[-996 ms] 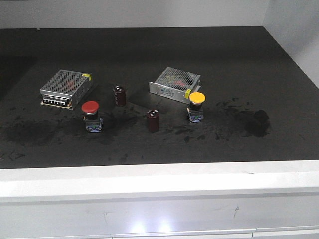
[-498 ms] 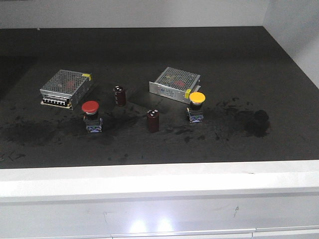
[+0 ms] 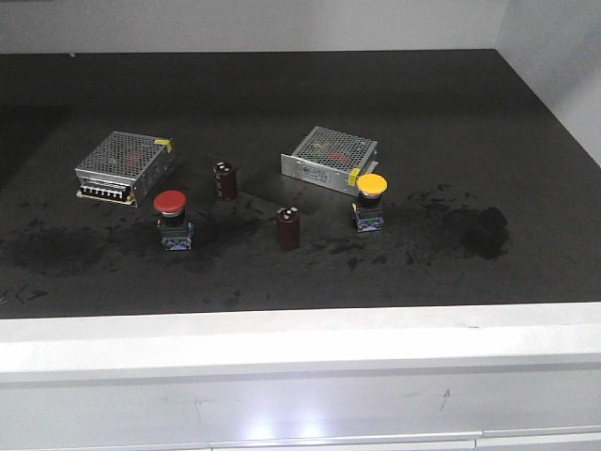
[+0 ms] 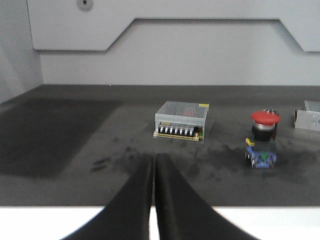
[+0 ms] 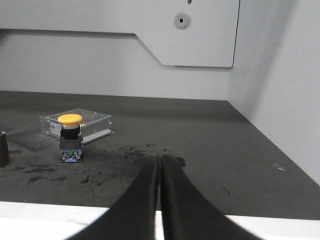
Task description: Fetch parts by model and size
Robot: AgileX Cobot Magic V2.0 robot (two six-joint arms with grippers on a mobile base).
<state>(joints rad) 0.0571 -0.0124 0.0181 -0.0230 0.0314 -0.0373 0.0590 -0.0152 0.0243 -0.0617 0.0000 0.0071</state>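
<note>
The red-capped push-button switch (image 3: 172, 220) stands on the dark table left of centre; it also shows in the left wrist view (image 4: 263, 137), ahead and to the right. The yellow-capped switch (image 3: 370, 201) stands right of centre; it shows in the right wrist view (image 5: 70, 137), ahead and to the left. My left gripper (image 4: 153, 160) is shut and empty, near the table's front edge. My right gripper (image 5: 159, 160) is shut and empty, also near the front edge. Neither gripper shows in the front view.
Two perforated silver metal boxes (image 3: 125, 166) (image 3: 329, 159) lie behind the switches. Two dark red capacitors (image 3: 225, 180) (image 3: 288, 227) stand between them. A white ledge (image 3: 300, 338) borders the front edge. A grey wall (image 5: 280, 75) rises on the right.
</note>
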